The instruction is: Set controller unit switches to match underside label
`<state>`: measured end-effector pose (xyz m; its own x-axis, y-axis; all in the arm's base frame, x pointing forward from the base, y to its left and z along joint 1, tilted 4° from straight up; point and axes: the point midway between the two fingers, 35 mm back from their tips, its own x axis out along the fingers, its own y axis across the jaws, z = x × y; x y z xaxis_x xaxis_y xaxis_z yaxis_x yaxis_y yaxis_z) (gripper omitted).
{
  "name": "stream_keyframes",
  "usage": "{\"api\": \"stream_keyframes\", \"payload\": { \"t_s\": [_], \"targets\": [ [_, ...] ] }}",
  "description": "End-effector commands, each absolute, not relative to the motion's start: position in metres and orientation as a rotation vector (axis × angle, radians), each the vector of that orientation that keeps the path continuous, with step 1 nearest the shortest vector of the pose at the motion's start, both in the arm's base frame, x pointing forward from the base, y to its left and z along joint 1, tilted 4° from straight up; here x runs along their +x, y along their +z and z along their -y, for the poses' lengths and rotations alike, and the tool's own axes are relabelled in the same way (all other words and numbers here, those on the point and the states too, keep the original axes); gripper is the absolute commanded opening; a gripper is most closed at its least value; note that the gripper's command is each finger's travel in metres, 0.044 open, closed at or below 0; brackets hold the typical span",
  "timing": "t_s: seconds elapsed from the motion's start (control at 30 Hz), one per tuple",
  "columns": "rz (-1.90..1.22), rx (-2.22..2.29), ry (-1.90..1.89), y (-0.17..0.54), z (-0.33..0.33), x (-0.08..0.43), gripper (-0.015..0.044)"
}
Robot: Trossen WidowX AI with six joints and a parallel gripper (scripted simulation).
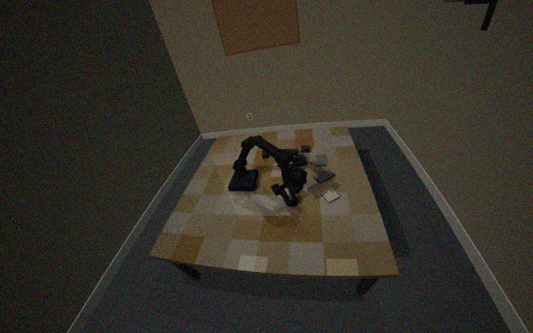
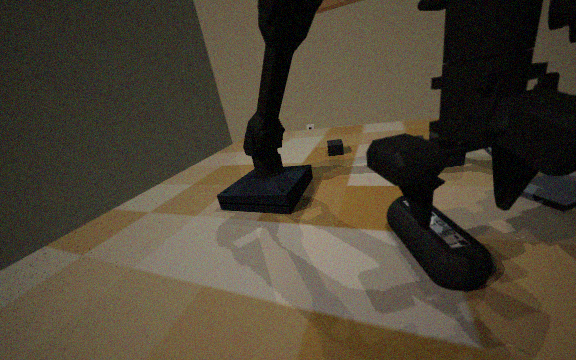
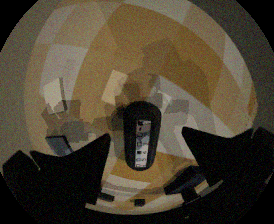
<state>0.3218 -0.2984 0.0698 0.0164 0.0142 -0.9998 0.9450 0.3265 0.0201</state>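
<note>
Controller unit lies label up between the parted jaws

The dark grey controller unit (image 1: pixel 290 197) (image 2: pixel 430 250) (image 3: pixel 142 137) is seen between the spread fingertips of the gripper (image 1: pixel 290 187) (image 2: pixel 463 215) (image 3: pixel 148 133) in the wrist view. Its long axis is run across the line joining the fingers, so one long side is faced by each jaw. The jaws are released, with nothing grasped. In the exterior view one finger overlaps the label; whether it is touched cannot be told. As only one arm is present, no choice of nearer arm is posed.

The underside is turned up, and its row of squares is exposed, though too blurred for a sure reading. The switches are hidden beneath. A closing on the long sides appears to be called for, then a lift and a turn onto the base; a slip off the rounded flanks could be risked.

No container can be made out. Off to one side of the jaws, a slate-coloured plate (image 1: pixel 324 176) (image 2: pixel 568 190) (image 3: pixel 59 145) and a pale tile (image 1: pixel 331 196) (image 3: pixel 53 95) are laid apart from the unit.
</note>
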Motion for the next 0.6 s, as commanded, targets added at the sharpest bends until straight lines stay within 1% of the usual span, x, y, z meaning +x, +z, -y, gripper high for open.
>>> {"api": "stream_keyframes", "payload": {
  "t_s": [0.0, 0.57],
  "targets": [
    [-1.343, 0.991, -0.965, 0.067, 0.299, 0.322, 0.0440],
    [-1.340, 1.015, -0.986, 0.041, 0.300, 0.324, 0.0440]
  ]
}}
